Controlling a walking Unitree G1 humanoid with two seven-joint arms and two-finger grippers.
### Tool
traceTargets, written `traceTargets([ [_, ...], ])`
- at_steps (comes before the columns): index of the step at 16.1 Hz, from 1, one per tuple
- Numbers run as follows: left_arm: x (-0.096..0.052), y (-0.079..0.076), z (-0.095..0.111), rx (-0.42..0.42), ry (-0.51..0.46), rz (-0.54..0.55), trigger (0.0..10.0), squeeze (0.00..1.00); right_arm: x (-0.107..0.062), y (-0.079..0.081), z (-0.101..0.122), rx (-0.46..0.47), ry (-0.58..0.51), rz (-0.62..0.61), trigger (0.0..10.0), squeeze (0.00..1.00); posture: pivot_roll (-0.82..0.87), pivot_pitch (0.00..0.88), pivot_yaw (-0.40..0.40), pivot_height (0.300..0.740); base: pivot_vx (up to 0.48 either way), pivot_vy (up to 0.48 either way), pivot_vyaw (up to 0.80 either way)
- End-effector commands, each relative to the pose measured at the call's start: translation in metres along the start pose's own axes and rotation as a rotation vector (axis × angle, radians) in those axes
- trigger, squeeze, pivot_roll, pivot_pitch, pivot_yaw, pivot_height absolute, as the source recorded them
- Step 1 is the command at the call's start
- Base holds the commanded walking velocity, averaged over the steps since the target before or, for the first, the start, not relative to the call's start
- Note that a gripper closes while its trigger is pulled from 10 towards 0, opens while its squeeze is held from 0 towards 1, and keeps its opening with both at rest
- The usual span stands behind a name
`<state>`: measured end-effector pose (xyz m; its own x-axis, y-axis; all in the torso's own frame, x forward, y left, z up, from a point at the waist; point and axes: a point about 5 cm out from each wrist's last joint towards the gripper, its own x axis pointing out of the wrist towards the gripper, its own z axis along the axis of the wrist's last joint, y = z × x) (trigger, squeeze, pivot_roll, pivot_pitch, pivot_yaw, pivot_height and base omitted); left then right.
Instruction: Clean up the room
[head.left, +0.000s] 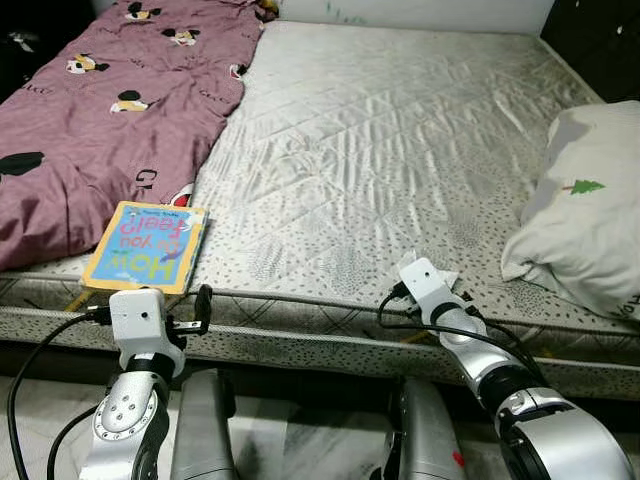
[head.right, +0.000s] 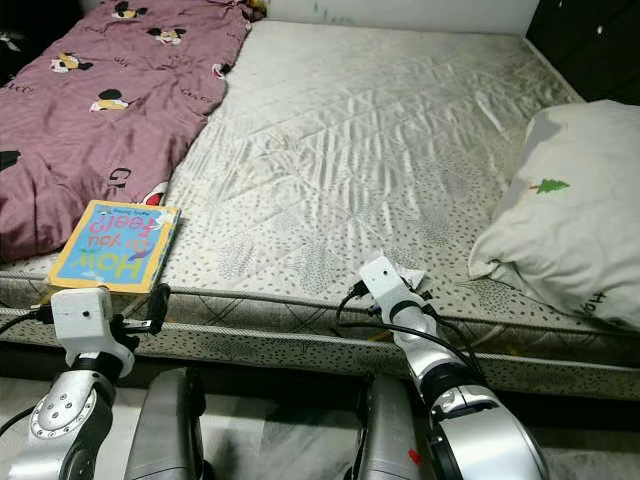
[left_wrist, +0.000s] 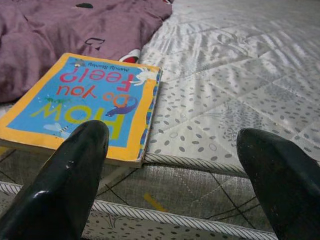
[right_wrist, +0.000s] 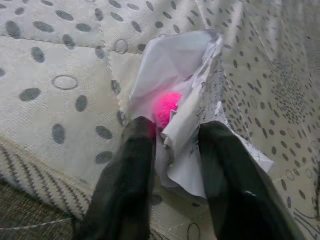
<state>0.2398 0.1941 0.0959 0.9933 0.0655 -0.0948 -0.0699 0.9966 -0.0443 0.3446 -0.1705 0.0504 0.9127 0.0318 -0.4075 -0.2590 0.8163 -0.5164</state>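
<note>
Cleanup looks barely started: the right gripper is pinching a crumpled paper at the mattress front edge, while the left gripper hangs wide open just short of the book lying nearby on that edge.

**Open mattress centre, clutter at the edges**

Broad grey quilted mattress lies bare through the middle. Maroon cartoon-print blanket blocks the left side; blue-and-yellow picture book sits at its near corner. White pillow with a green tree occupies the right edge. Crumpled white paper lies near the front edge.
</note>
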Motion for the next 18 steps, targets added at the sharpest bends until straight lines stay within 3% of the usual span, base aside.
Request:
traceTargets([
  [1,0.000,-0.001,0.004,0.007,-0.008,-0.011,10.0,0.00,0.001,-0.006,0.003,0.021,0.003,-0.025,0.0,0.00,0.07,0.102,-0.034,0.508,0.000,0.000,0.00],
  [11,0.018,-0.008,0.010,-0.008,-0.040,-0.022,10.0,0.00,0.003,-0.015,0.018,0.127,-0.088,-0.058,0.0,0.00,0.04,0.038,-0.037,0.508,0.000,0.000,0.00],
  [14,0.030,-0.010,0.018,-0.023,-0.077,-0.022,10.0,0.00,0.004,-0.023,0.031,0.264,-0.141,-0.054,0.0,0.00,0.02,0.000,-0.036,0.508,0.000,0.000,0.00],
  [18,0.041,-0.010,0.033,-0.050,-0.140,0.007,10.0,0.00,0.000,-0.026,0.041,0.564,-0.254,-0.021,0.0,0.00,-0.01,0.000,-0.034,0.508,0.000,0.000,0.00],
])
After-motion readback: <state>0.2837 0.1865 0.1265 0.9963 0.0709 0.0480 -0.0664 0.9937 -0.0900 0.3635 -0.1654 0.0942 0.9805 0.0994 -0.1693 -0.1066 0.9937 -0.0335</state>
